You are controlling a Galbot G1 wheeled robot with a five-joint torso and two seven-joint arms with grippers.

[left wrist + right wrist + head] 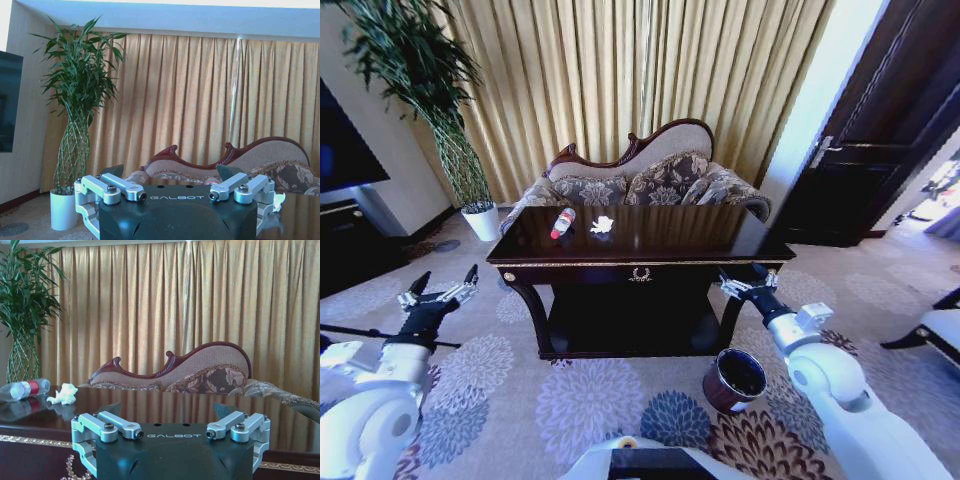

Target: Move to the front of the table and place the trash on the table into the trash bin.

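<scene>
Ahead, glossy table (700,235), gold curtains (620,70).

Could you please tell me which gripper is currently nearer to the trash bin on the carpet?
The right. The right gripper hovers by the table's right front corner, well higher than the trash bin. The left gripper hangs off the table's left end, far across.

Gold pleated curtains (620,70) hung behind a patterned chaise sofa (650,180); potted bamboo (430,90) stood at left, dark door (880,130) at right, floral carpet (580,400) underfoot.
</scene>
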